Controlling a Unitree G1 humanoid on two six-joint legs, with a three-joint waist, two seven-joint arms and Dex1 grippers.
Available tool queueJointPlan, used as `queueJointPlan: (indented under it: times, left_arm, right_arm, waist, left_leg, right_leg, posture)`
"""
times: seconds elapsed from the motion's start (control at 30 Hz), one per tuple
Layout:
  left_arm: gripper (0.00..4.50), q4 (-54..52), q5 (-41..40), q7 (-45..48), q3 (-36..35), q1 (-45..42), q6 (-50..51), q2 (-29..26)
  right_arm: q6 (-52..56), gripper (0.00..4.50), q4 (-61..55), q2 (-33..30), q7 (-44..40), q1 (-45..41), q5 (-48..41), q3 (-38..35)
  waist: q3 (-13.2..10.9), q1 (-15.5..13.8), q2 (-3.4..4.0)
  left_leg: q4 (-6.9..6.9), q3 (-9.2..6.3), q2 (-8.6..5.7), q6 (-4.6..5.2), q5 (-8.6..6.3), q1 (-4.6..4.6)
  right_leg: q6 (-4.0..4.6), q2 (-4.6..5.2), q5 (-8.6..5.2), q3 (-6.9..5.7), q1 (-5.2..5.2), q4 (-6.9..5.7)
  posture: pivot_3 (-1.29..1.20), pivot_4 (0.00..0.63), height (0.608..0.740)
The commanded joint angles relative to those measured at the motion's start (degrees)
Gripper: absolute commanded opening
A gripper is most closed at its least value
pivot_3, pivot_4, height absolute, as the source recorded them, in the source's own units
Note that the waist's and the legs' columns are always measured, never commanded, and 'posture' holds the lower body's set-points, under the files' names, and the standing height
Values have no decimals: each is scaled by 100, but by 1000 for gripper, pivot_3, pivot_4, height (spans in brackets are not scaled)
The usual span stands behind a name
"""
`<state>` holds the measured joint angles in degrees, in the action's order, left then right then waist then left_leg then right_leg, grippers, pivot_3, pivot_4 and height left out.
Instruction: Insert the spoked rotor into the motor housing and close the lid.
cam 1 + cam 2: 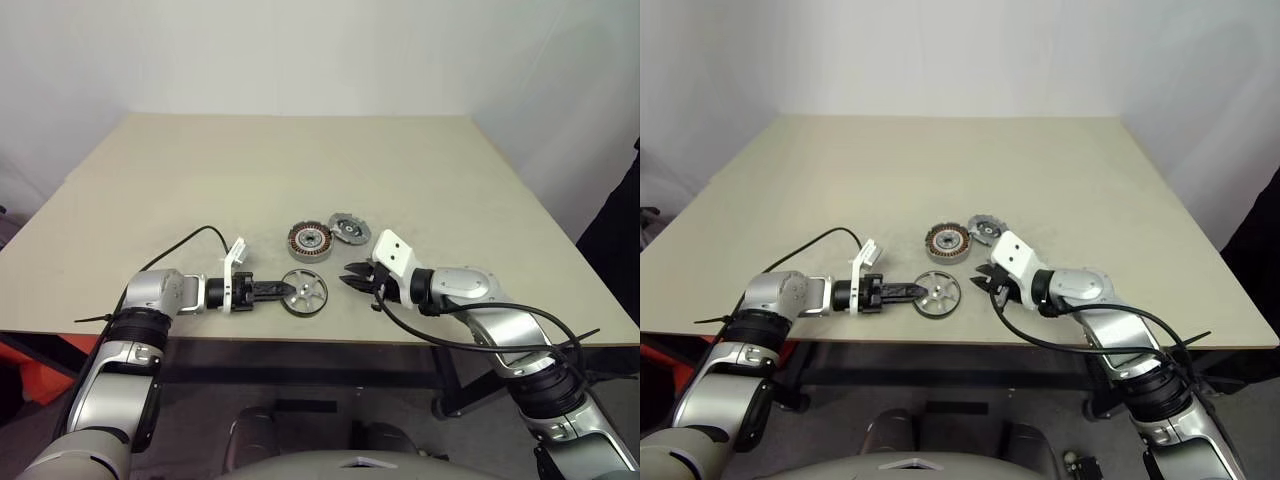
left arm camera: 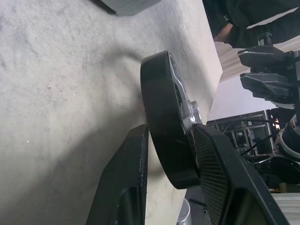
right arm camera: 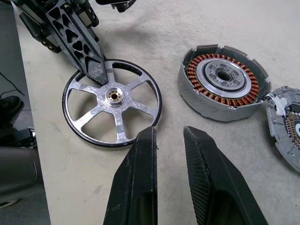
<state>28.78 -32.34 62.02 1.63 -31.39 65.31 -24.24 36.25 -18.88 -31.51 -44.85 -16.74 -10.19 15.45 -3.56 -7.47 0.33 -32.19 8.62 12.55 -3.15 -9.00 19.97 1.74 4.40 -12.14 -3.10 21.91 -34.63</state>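
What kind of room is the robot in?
Probably a robot test lab or workshop: a bare beige table against plain white walls, with only motor parts on it, a silver spoked rotor and a copper-wound grey metal housing.

In the lower left of the head views the left arm reaches inward, forearm nearly level and wrist bent toward the frame's centre, its tool [image 1: 284, 290] clamped with one finger [image 2: 123, 187] on each face of the spoked rotor [image 1: 305, 292] (a black cable loops up from the wrist). From the lower right the right arm angles up and inward, elbow low. Its tool [image 1: 354, 279] points left and slightly downward, the two black fingers [image 3: 136, 183] set a narrow gap apart and gripping nothing.
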Motion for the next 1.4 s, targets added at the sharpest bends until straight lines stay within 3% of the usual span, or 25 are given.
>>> queueJointPlan:
  times: [0.03, 0.07, 0.4, 0.6, 0.9, 1.0, 1.1, 1.4]
  left_arm:
    - [1356, 14, -44, -46, -69, -94, 15, 60]
    - [1184, 24, -170, -15, -189, -129, 117, 80]
    - [1184, 580, -849, -381, -1414, -746, 552, 418]
    - [1184, 496, -536, -362, -996, -670, 306, 442]
    - [1184, 380, -404, 47, -751, -458, 8, -55]
    - [1717, 348, -407, 175, -766, -375, 75, -351]
    - [2636, 339, -376, 181, -669, -302, 224, -499]
    - [2636, 9, -392, -17, -511, 1, 467, -290]
  right_arm:
    - [-123, 927, -69, 19, 8, -145, 2, -34]
    - [-129, 927, -62, 21, 9, -143, 9, -28]
    - [-157, 927, -32, 4, 3, -117, 35, -4]
    - [-158, 927, -22, 11, 20, -125, 69, 5]
    - [-155, 927, -9, 20, 41, -100, 95, 1]
    - [-175, 927, -8, 8, 25, -86, 103, 2]
    - [-197, 927, 0, 3, 6, -87, 104, 7]
    - [-223, 927, 35, -1, -24, -138, 126, 47]
  waist:
    - [0, -1, 0]
    - [0, -2, 0]
    - [-1, 19, -2]
    - [-2, 19, -3]
    - [-3, 27, -2]
    - [-3, 30, -2]
    - [-3, 34, -1]
    - [-3, 28, -1]
  left_leg:
    - [0, 0, 0, 0, 0, 1]
    - [0, 0, 0, 0, 0, 1]
    - [10, 2, 6, 4, -2, 13]
    - [11, 4, 5, 14, -8, 18]
    - [15, 5, 7, 9, -5, 15]
    - [15, 5, 7, 9, -6, 14]
    - [19, 5, 8, 9, -6, 13]
    - [20, 5, 7, 7, -5, 12]
  right_leg:
    - [0, 0, 0, 0, 0, 0]
    - [-1, 0, -1, 0, 0, 0]
    - [-1, -5, -1, -1, 19, -3]
    - [-6, -4, -5, -1, 22, 0]
    - [-6, -5, -5, 0, 23, -2]
    - [-6, -5, -5, 0, 22, -2]
    - [-6, -6, -5, 0, 24, -3]
    - [-6, -4, -5, 1, 23, -4]
  posture:
    - [0, 0, 740]
    - [0, 0, 740]
    - [0, 0, 740]
    - [0, 0, 740]
    - [0, 0, 740]
    - [0, 0, 740]
    - [0, 0, 740]
    - [0, 0, 740]
